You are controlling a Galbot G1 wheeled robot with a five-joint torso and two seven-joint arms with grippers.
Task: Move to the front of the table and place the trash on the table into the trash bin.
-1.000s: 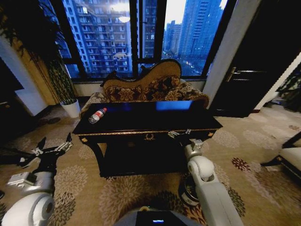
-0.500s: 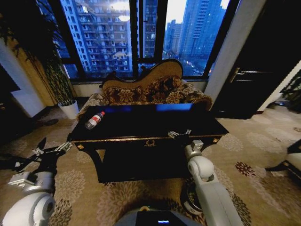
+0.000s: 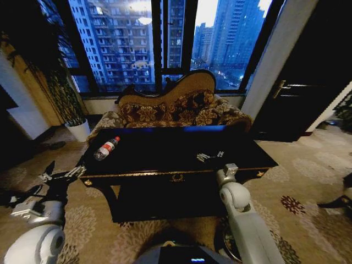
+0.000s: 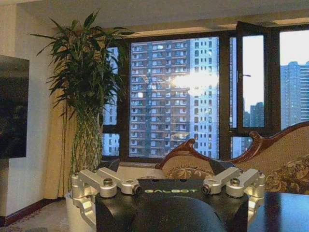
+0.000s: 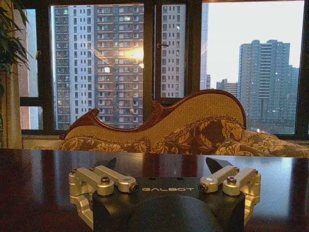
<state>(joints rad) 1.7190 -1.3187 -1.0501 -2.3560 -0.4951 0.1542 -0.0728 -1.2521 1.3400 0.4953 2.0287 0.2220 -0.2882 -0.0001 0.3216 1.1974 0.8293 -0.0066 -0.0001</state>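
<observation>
The bottle point(image 3: 106, 148) lies on its side near the left edge of the table point(image 3: 165, 157). Left gripper point(image 3: 61, 175) hangs beside the table's front left corner, right gripper point(image 3: 210, 157) over its front edge; both have fingers spread.

Bottle point(image 3: 106, 148) on table's point(image 3: 165, 159) left end.
</observation>
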